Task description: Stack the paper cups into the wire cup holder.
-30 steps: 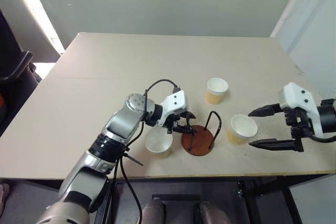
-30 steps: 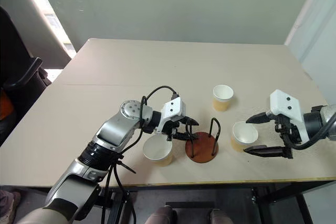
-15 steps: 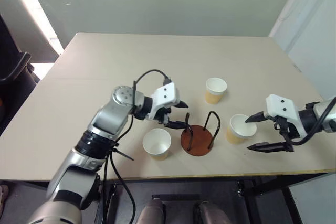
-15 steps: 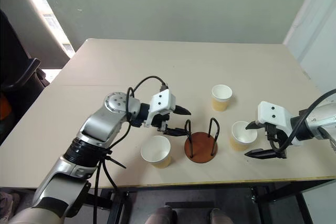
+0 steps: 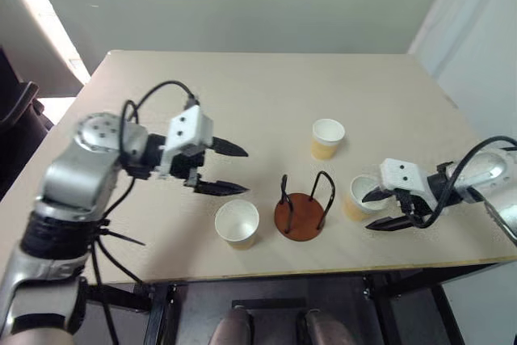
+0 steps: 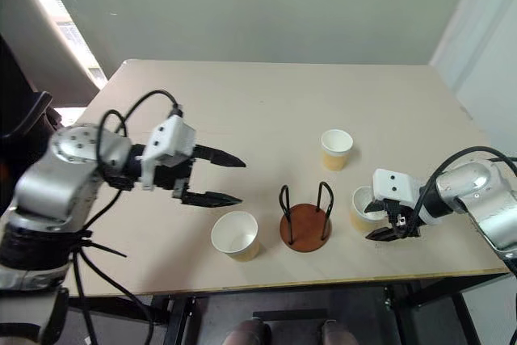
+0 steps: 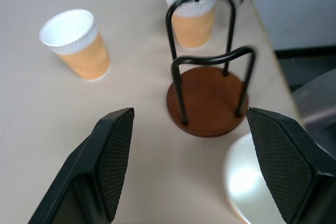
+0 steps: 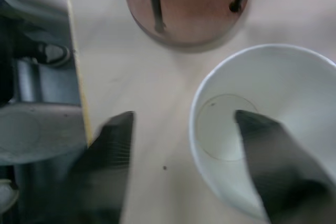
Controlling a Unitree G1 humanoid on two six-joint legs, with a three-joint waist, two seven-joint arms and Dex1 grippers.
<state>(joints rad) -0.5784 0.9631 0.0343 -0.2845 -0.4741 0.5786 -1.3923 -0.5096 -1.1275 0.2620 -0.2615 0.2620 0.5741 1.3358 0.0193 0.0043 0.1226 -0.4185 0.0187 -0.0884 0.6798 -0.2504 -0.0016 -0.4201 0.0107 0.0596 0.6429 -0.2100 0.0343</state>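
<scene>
We are finding the wire cup holder (image 5: 303,209) empty at bench (image 5: 266,103) centre. All three paper cups are outside it: one (image 5: 237,224) at its 9 o'clock, one (image 5: 326,138) at 1 o'clock, one (image 5: 359,197) at 3 o'clock. Our right hand (image 5: 380,209) is straddling that cup's rim, one finger inside, not yet pinching. Our left hand (image 5: 230,169) is hanging spread and empty. Nothing is stacked yet.

head cameras overlook the table (image 5: 266,86); wrist cameras sit close.
</scene>
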